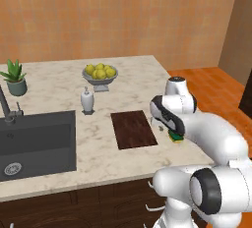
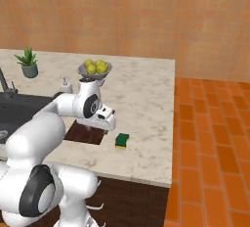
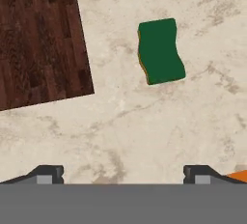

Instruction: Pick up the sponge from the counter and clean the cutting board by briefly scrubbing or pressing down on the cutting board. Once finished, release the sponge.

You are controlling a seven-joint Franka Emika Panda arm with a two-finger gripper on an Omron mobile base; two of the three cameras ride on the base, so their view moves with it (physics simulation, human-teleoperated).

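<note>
The sponge (image 3: 160, 50) lies green side up on the beige marbled counter (image 3: 144, 121), a short way right of the dark brown cutting board (image 3: 41, 39). My gripper (image 3: 124, 175) hovers above the bare counter between them, open, with nothing between its fingers. In the left base view the sponge (image 1: 175, 137) is partly hidden behind my hand, and the gripper (image 1: 162, 127) hangs by the right edge of the cutting board (image 1: 134, 129). The right base view has the sponge (image 2: 122, 140) right of the gripper (image 2: 96, 129), with the cutting board (image 2: 85, 134) partly behind my arm.
A dark grey sink (image 1: 37, 143) with a faucet (image 1: 6, 106) lies left of the board. Behind it stand a soap dispenser (image 1: 87, 100), a bowl of lemons (image 1: 100, 73) and a potted plant (image 1: 15, 77). The counter ends right of the sponge, above orange floor tiles (image 2: 210, 133).
</note>
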